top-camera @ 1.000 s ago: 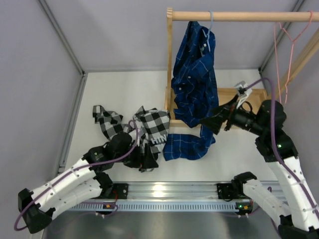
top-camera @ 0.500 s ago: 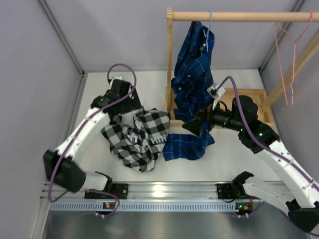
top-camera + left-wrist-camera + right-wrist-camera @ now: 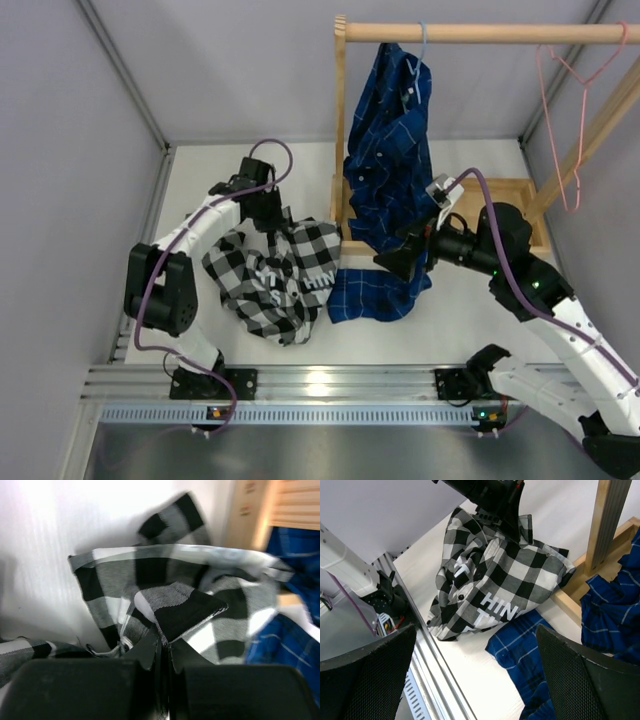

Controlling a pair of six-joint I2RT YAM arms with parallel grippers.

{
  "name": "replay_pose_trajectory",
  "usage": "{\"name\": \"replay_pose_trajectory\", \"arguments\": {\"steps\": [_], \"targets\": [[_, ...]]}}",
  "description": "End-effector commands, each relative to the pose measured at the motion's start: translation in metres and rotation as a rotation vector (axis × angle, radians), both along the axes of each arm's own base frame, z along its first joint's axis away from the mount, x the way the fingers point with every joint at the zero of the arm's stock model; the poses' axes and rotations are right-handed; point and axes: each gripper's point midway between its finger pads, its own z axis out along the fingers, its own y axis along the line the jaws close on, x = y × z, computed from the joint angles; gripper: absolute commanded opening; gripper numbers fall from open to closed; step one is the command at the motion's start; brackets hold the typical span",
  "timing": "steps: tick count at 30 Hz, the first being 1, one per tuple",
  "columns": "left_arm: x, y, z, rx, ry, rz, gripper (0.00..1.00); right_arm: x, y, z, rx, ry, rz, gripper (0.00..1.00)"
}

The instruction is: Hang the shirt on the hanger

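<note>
Top external view takes in the whole set-up: the shirt (image 3: 275, 282) lies crumpled on the white table (image 3: 470, 330) left of centre, its right edge reaching the wooden foot of the clothes rack (image 3: 340, 130), while the hanger (image 3: 563, 110) hangs by its hook from the far right end of the rail (image 3: 480, 33), bare and well apart from the shirt. On the same rail a dark blue plaid shirt (image 3: 390, 170) droops from a light blue hanger (image 3: 422, 42), its tail spilling onto the table just beside the checked cloth. From up here the left gripper (image 3: 268, 212) is only a dark shape bearing on the far edge of the shirt, and how its jaws stand cannot be read; the left wrist view settles that, showing both fingers (image 3: 145, 652) pressed together with a black-and-white fold nipped at their tips and the rest of the cloth bunched beyond. The pink hanger and the rail appear only from above. The right gripper (image 3: 388, 264) hovers over the table in front of the blue shirt, holding nothing; the right wrist view shows its fingers (image 3: 370, 675) spread wide at either side of the picture, looking down on the shirt, where white printed letters show across the checks, a detail barely legible from overhead, with the left arm's dark end set on the cloth's far side
</note>
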Motion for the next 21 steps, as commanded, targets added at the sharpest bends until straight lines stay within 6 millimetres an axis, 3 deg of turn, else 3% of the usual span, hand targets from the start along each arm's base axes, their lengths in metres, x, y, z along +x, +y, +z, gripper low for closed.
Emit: {"name": "replay_pose_trajectory", "arguments": {"steps": [1, 2, 3, 5, 6, 8, 9, 10, 11, 13, 14, 15, 16, 17, 18, 19, 21], "targets": [[0.018, -0.017, 0.091, -0.137, -0.274, -0.058, 0.00, -0.003, 0.002, 0.023, 0.022, -0.069, 0.023, 1.00], [0.017, -0.017, 0.108, -0.148, -0.319, -0.059, 0.00, -0.003, 0.004, 0.026, 0.026, -0.072, 0.032, 1.00], [0.010, -0.016, 0.139, -0.173, -0.403, -0.081, 0.00, -0.002, 0.005, 0.026, 0.028, -0.069, 0.035, 0.99], [-0.003, -0.023, 0.170, -0.220, -0.492, -0.151, 0.00, 0.000, 0.009, 0.031, 0.033, -0.073, 0.044, 1.00], [-0.025, -0.037, 0.194, -0.292, -0.538, -0.241, 0.00, 0.001, 0.009, 0.033, 0.034, -0.077, 0.044, 0.99], [-0.047, -0.056, 0.212, -0.365, -0.585, -0.350, 0.00, 0.004, 0.010, 0.039, 0.039, -0.090, 0.041, 0.99], [-0.076, -0.079, 0.215, -0.407, -0.587, -0.451, 0.00, 0.005, 0.010, 0.040, 0.038, -0.093, 0.035, 0.99], [-0.090, -0.093, 0.212, -0.405, -0.593, -0.493, 0.00, 0.011, 0.008, 0.041, 0.033, -0.099, 0.007, 0.99], [-0.125, -0.126, 0.209, -0.411, -0.601, -0.608, 0.00, 0.014, 0.007, 0.042, 0.036, -0.090, -0.017, 0.99], [-0.137, -0.132, 0.187, -0.292, -0.634, -0.534, 0.00, 0.025, 0.001, 0.038, 0.028, -0.073, -0.093, 0.99], [-0.167, -0.149, 0.180, -0.296, -0.630, -0.583, 0.00, 0.027, 0.001, 0.033, 0.027, -0.049, -0.108, 1.00], [-0.175, -0.152, 0.175, -0.296, -0.646, -0.574, 0.00, 0.027, 0.001, 0.027, 0.017, -0.030, -0.109, 0.99], [-0.176, -0.142, 0.152, -0.224, -0.650, -0.512, 0.00, 0.024, 0.003, 0.020, 0.009, -0.008, -0.089, 0.99], [-0.199, -0.151, 0.140, -0.231, -0.631, -0.553, 0.00, 0.023, 0.004, 0.015, 0.002, 0.004, -0.077, 1.00], [-0.207, -0.154, 0.129, -0.226, -0.627, -0.561, 0.00, 0.020, 0.004, 0.011, -0.003, 0.015, -0.068, 0.99], [-0.214, -0.148, 0.099, -0.169, -0.602, -0.558, 0.00, 0.019, 0.004, 0.008, -0.008, 0.022, -0.067, 0.99], [-0.236, -0.155, 0.073, -0.175, -0.556, -0.602, 0.00, 0.018, 0.002, -0.002, -0.024, 0.034, -0.069, 0.99]]}}
